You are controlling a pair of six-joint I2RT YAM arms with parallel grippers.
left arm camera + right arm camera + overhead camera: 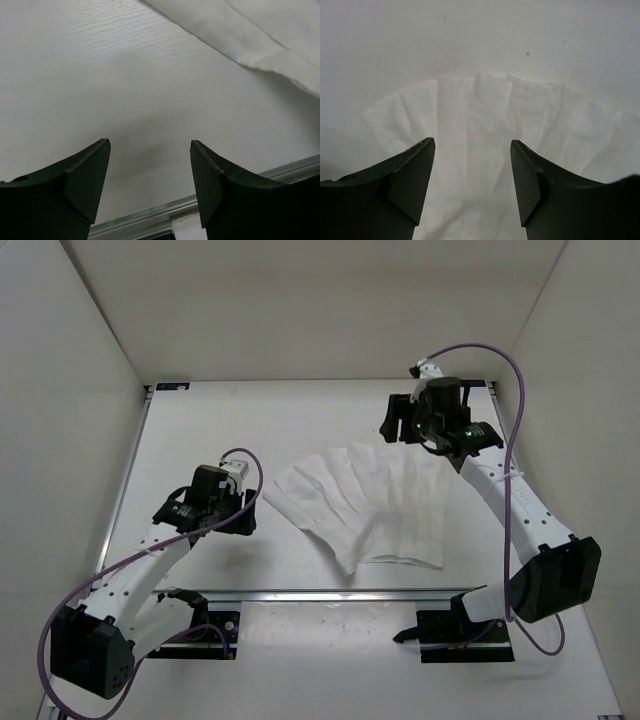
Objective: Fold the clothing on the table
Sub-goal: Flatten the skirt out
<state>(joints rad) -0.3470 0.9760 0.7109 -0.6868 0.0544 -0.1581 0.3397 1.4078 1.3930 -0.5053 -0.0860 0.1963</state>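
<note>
Cloth (365,505): lies flat in the middle of the surface (200,430), spread out like a fan.
Lines on it: they run from the far side to the near side; it is widest from left to right.
Left hand (240,518): wide, holds nothing, over bare surface just beside the left corner.
Right hand (395,422): wide, holds nothing, over the far right edge.
Nearer: the right one, it seems, since the cloth is right under it.

clothing (250,30) partly beyond upper edge
</note>
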